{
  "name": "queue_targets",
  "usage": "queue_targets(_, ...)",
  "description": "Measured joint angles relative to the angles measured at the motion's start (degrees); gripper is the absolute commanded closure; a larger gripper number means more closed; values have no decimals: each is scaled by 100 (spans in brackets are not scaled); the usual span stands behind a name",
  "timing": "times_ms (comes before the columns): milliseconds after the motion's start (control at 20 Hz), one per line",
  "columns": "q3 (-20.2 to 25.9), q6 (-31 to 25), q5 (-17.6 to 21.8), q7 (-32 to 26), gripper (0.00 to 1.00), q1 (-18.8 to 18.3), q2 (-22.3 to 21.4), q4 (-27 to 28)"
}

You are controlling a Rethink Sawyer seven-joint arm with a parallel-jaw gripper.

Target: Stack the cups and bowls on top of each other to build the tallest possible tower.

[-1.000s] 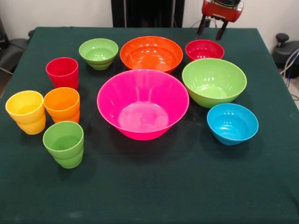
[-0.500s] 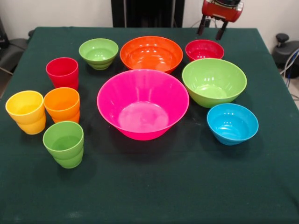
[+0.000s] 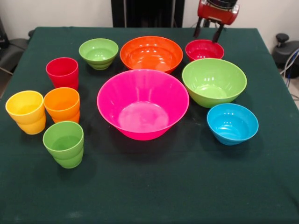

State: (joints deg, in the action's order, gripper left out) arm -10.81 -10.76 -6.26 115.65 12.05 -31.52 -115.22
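All pieces stand apart on the dark green table (image 3: 154,186); no tower is built. The very large pink bowl (image 3: 143,103) sits at the centre. Behind it are the small green bowl (image 3: 98,53), the large orange bowl (image 3: 151,53) and the small red bowl (image 3: 204,50). To the right are the large green bowl (image 3: 214,81) and the small blue bowl (image 3: 232,123). At the left stand the red cup (image 3: 62,73), orange cup (image 3: 62,105), yellow cup (image 3: 26,112) and green cup (image 3: 64,143). My gripper (image 3: 207,31) hangs open above the far edge, just behind the small red bowl, holding nothing.
A black post (image 3: 147,13) rises behind the table's far edge. A dark chair part (image 3: 9,49) shows at the left and black equipment with cables (image 3: 286,51) at the right, both off the table.
My gripper has shifted a little to the left and slightly down, staying open above the far edge. Bowls and cups have not moved.
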Motion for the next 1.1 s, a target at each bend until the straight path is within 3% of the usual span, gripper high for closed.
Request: queue_targets(1100,25,303,0,0,0,-127,185,1)
